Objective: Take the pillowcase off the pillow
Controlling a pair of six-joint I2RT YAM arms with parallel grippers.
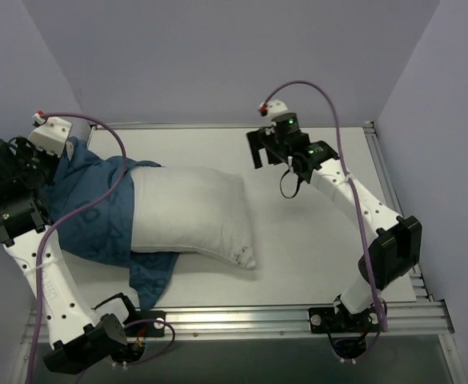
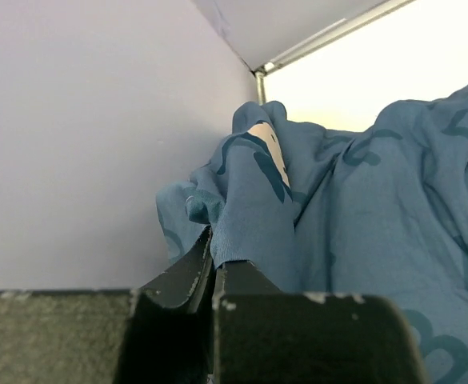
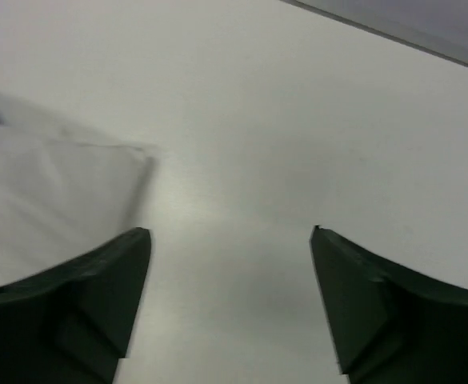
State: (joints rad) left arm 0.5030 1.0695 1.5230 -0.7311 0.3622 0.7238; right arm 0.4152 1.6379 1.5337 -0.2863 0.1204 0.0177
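Against the pale lilac wall, the left fingers are pinched tight on a fold of the one dark blue fabric pillowcase with darker blue letters, bunched at the white table's left side. It covers only the left end of the one plump white rectangular pillow, mid-table. Of the two arms, the right fingers hang spread wide and empty near the pillow's far right corner.

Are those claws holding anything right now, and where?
The left gripper pinches a fold of the pillowcase at its bunched end; the right gripper is open, holding nothing.
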